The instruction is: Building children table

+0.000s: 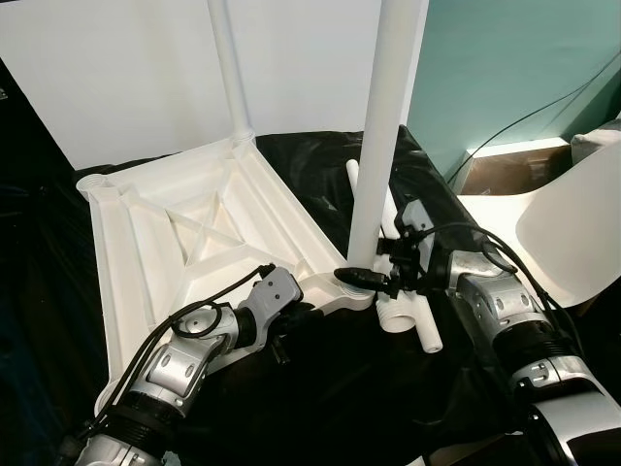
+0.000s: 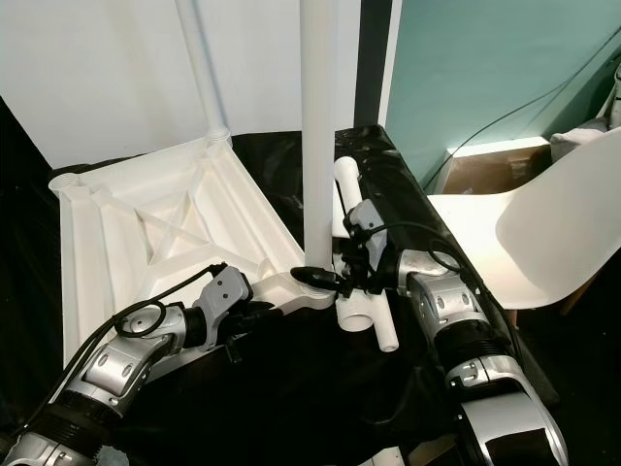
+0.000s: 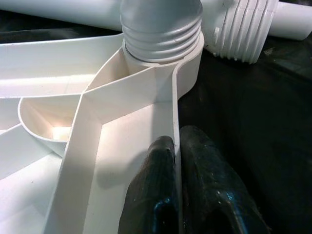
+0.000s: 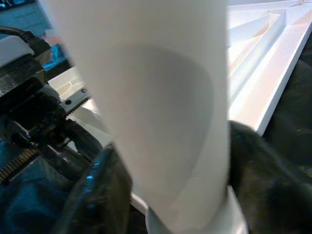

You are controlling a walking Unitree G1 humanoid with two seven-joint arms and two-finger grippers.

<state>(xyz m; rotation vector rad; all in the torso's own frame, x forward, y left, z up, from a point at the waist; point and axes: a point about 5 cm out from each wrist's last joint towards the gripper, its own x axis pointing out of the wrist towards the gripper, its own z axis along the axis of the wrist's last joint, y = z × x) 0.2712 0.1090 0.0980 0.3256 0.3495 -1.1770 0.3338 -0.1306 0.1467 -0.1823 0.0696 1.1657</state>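
Two grippers at work on the upturned white tabletop point(image 1: 194, 223): right gripper point(image 1: 374, 279) has its jaws clamped on the upright table leg point(image 1: 383, 136) at the near corner socket, left gripper point(image 3: 178, 195) pinches the tabletop's rim beside it.

The tabletop point(image 1: 194, 223) is plain white, its underside crossed with ribs in an X pattern. Both standing legs, the near one point(image 1: 383, 126) and the far one point(image 1: 229, 68), are white, as are the loose legs point(image 1: 412, 316) lying on glossy black sheeting point(image 1: 320, 388). The arms are silver with black pincer fingers point(image 3: 156, 195). At right, a white chair point(image 2: 543, 233) stands before a teal wall point(image 1: 505, 58).
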